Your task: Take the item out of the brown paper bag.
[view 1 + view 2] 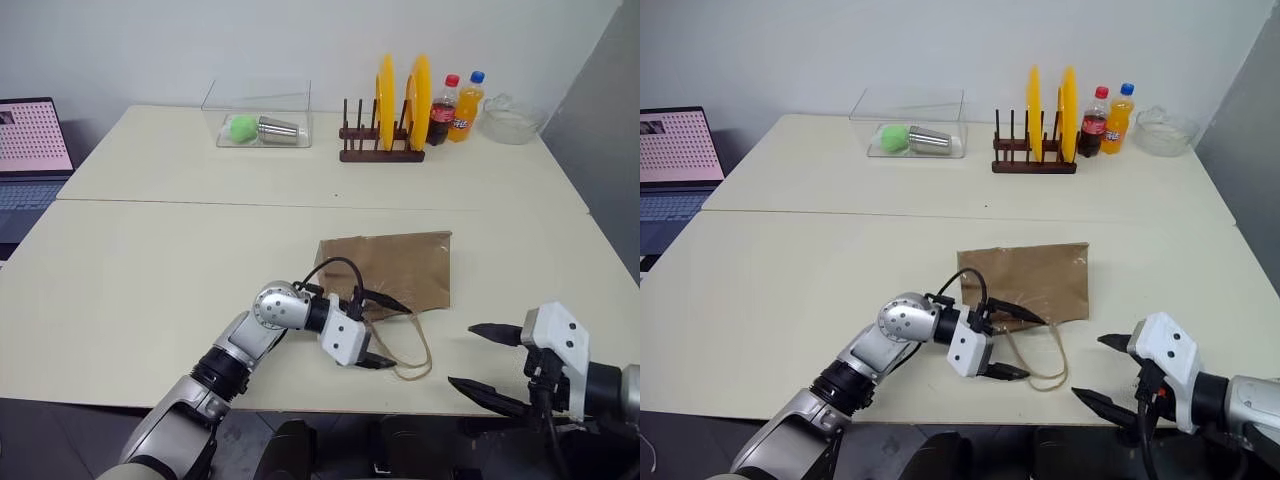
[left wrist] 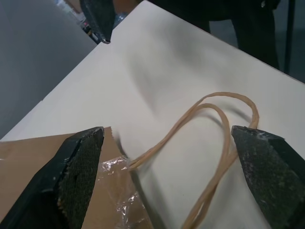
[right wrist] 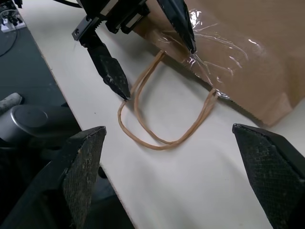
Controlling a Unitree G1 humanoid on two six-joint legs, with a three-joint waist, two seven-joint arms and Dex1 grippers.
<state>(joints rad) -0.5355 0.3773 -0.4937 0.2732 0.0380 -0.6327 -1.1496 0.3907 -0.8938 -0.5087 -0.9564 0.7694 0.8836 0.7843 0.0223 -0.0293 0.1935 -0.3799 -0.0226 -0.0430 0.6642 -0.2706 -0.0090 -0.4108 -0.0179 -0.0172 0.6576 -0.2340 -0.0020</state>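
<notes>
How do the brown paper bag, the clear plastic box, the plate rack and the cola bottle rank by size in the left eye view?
1. brown paper bag, though nearest the camera
2. clear plastic box
3. plate rack, close to the box
4. cola bottle

Left pincer (image 1: 380, 331) spread wide, pointing rightward, right pincer (image 1: 487, 361) spread wide, pointing leftward

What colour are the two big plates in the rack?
Bright yellow, the two round plates standing upright in the dark wooden rack; clearest in the left eye view.
</notes>
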